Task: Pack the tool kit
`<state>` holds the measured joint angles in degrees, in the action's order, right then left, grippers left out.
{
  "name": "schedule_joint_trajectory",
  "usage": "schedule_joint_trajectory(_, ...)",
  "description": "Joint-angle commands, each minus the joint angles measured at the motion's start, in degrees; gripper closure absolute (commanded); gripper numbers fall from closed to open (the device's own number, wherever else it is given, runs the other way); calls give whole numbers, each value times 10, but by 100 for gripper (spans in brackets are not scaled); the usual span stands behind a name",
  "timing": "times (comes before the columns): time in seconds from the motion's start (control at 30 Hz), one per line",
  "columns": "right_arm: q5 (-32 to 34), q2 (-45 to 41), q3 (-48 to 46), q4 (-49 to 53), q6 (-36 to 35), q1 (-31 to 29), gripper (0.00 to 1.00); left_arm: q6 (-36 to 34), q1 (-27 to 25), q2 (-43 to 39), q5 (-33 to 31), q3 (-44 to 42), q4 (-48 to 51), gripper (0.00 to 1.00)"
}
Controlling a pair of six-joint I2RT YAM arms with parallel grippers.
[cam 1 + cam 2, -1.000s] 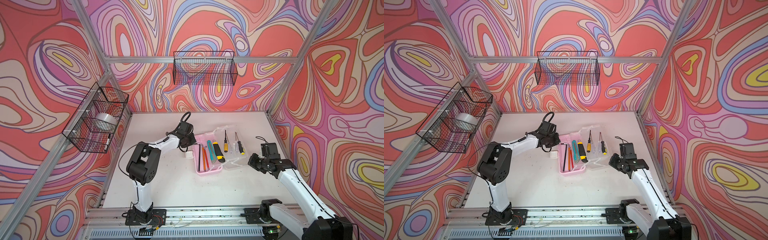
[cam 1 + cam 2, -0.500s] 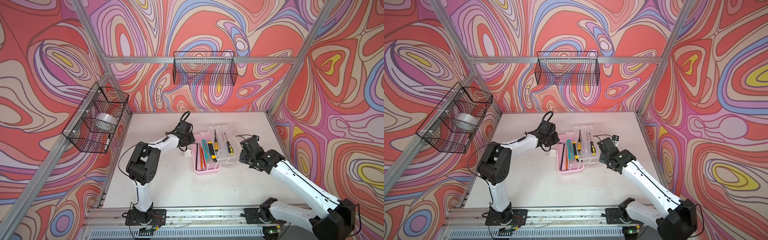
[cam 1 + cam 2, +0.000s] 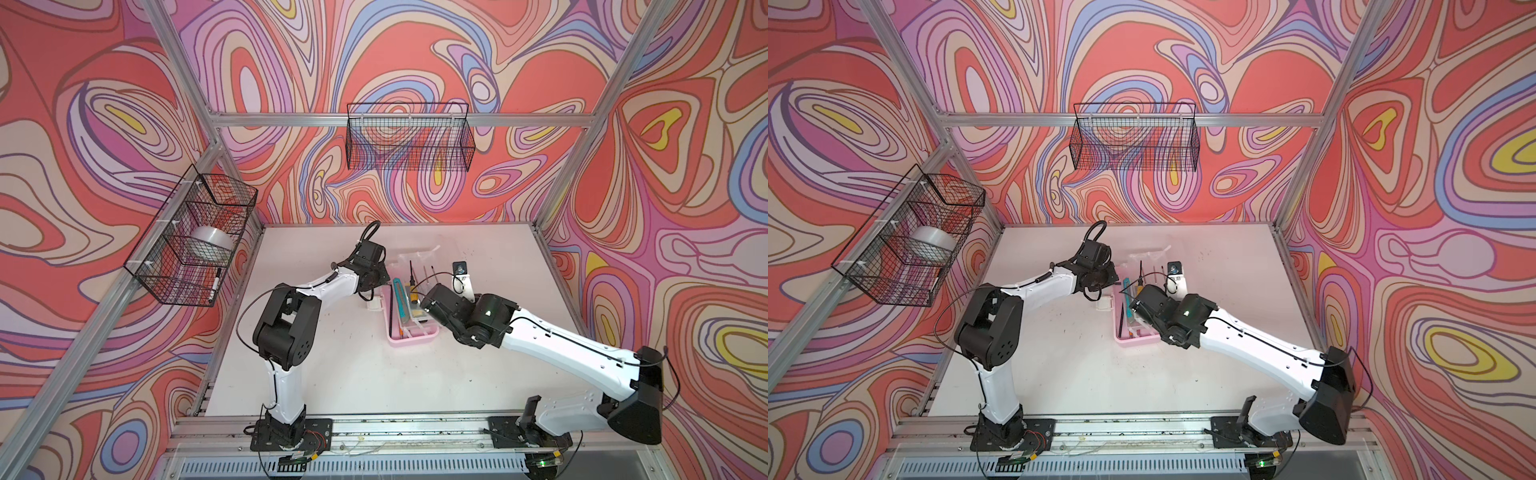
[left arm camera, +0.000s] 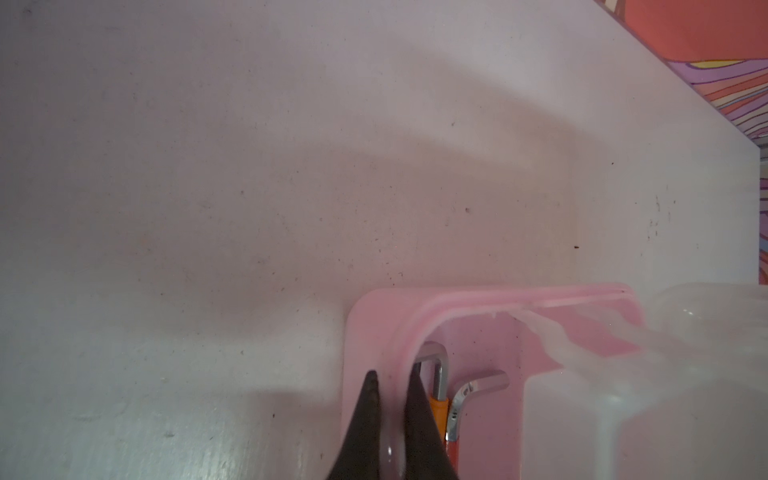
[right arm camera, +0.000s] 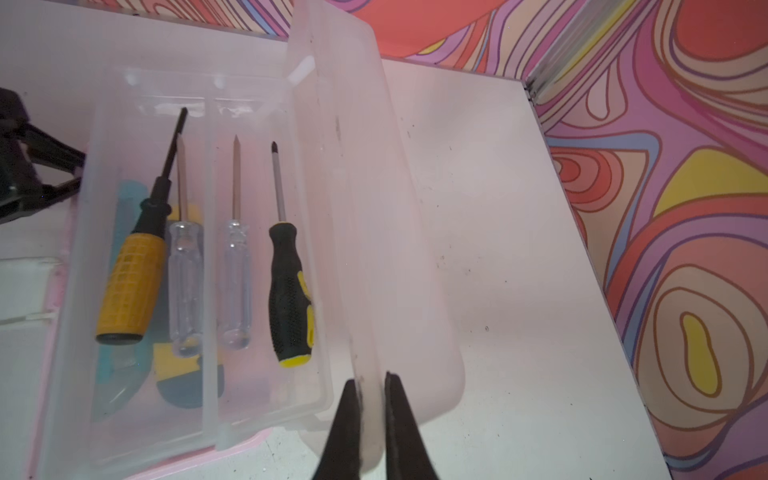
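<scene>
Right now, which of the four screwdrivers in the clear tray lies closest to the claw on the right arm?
The black-and-yellow-handled screwdriver, beside the clear lid that the right claw pinches. The orange-handled one and two clear-handled ones lie farther off.

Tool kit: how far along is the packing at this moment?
Done: four screwdrivers lie in the clear tray, which sits on the pink base over the teal knife. In hand: the right fingers pinch the edge of the raised clear lid; the left fingers pinch the base's rim. Still to do: lower the lid and shut it.
</scene>
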<state>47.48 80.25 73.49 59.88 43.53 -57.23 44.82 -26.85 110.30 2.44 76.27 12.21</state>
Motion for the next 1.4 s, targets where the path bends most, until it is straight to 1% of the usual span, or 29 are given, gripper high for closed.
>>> schedule_joint_trajectory(0.0,-71,53,39,-116,27,-44,100,5,-29,0,85,25,-32,100)
schedule_joint_trajectory(0.1,-73,82,66,-117,27,-65,100,8,-29,0,89,25,-37,100)
schedule_joint_trajectory(0.27,-102,121,106,-127,12,-83,100,17,-29,2,93,26,-43,100)
schedule_joint_trajectory(0.33,-110,128,113,-129,9,-85,96,22,-29,-1,89,21,-48,100)
schedule_joint_trajectory(0.43,-130,125,109,-147,4,-85,90,25,-29,-8,82,11,-51,100)
schedule_joint_trajectory(0.53,-167,107,93,-189,-11,-85,85,28,-29,-10,81,4,-54,100)
schedule_joint_trajectory(0.67,-191,77,72,-221,-18,-85,82,31,-29,-8,82,3,-55,100)
schedule_joint_trajectory(0.73,-180,63,70,-218,-18,-84,80,32,-29,-10,79,3,-53,100)
schedule_joint_trajectory(0.8,-173,49,64,-218,-22,-80,75,26,-29,-13,74,5,-49,100)
schedule_joint_trajectory(0.83,-172,40,58,-225,-29,-77,71,22,-29,-17,68,5,-47,97)
schedule_joint_trajectory(0.87,-173,34,50,-230,-33,-73,65,17,-29,-21,63,5,-46,88)
schedule_joint_trajectory(0.93,-196,20,31,-249,-46,-55,51,6,-29,-30,45,7,-37,75)
schedule_joint_trajectory(0.97,-209,15,25,-254,-46,-45,48,2,-29,-33,36,8,-33,70)
schedule_joint_trajectory(1.03,-232,4,9,-269,-45,-23,47,-6,-26,-38,23,12,-17,60)
schedule_joint_trajectory(1.13,-250,-5,-6,-284,-49,-1,47,-12,-21,-48,16,13,-3,56)
schedule_joint_trajectory(1.3,-262,4,-12,-292,-62,22,49,-24,-2,-80,-2,0,16,55)
schedule_joint_trajectory(1.37,-281,16,-11,-292,-67,37,49,-35,8,-97,-12,-9,25,55)
